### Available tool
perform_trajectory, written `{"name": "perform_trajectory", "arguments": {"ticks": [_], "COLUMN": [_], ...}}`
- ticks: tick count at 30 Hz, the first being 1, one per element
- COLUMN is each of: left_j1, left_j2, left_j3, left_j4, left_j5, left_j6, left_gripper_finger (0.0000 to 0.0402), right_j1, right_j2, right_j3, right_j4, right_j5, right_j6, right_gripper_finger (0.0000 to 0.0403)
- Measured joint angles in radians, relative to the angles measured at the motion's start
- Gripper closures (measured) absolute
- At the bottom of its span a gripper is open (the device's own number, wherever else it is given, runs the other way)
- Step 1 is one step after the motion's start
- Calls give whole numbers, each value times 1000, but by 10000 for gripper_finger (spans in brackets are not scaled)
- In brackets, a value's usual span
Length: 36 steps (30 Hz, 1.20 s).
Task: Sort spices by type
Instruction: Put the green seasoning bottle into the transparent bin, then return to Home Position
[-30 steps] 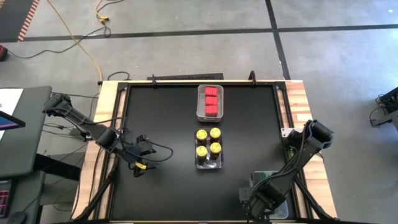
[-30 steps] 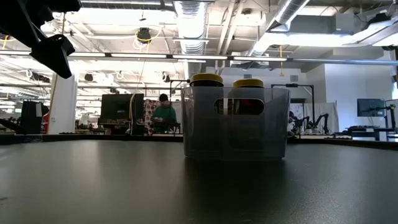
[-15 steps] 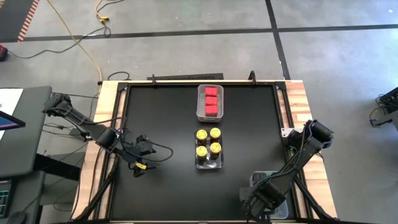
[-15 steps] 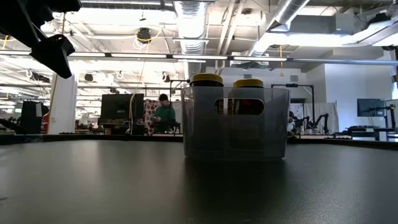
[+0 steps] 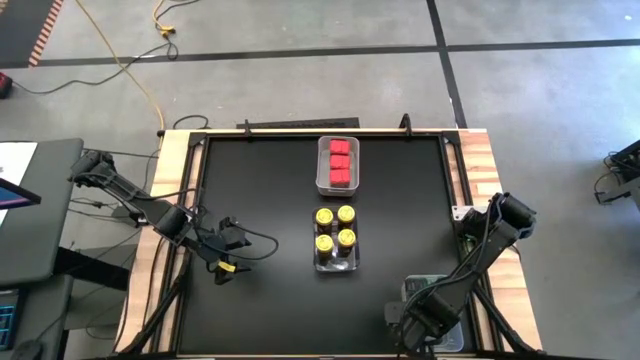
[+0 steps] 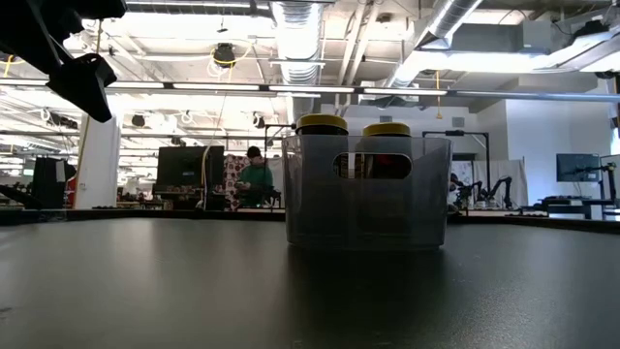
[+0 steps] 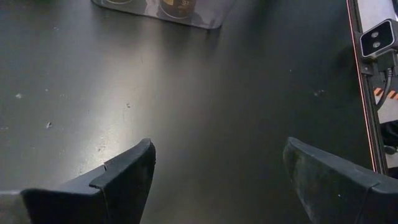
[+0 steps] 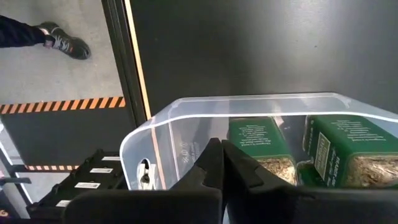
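Small, rigid green jars look light, best pinched across the sides; right tool closed, empty; left tool wide open.

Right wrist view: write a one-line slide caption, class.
Right tool shut, poised above a clear bin holding green spice containers.

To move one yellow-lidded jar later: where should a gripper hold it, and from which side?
Grip the round lid of a yellow-lidded jar from straight above. The jars stand upright and close together inside the clear bin, whose walls block the sides; only the lids rise over its rim.
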Motion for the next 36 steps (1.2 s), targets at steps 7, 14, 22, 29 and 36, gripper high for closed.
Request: {"name": "perform_trajectory", "arguments": {"ticks": [7, 14, 22, 29, 36], "left_j1": [0, 0, 0, 0, 0], "left_j2": [0, 0, 0, 0, 0], "left_j3": [0, 0, 0, 0, 0], "left_j4": [0, 0, 0, 0, 0], "left_j5": [0, 0, 0, 0, 0], "left_j6": [0, 0, 0, 0, 0], "left_gripper_finger": [61, 61, 61, 61, 61], "right_j1": [0, -22, -72, -149, -218], "right_j2": [-38, -120, -144, -139, -139], "right_j3": [0, 0, 0, -1, -3], "right_j4": [4, 37, -1, -52, -128], "right_j5": [39, 249, 252, 258, 264], "right_j6": [8, -20, -277, -455, -632], "right_gripper_finger": [380, 379, 378, 378, 377]}}
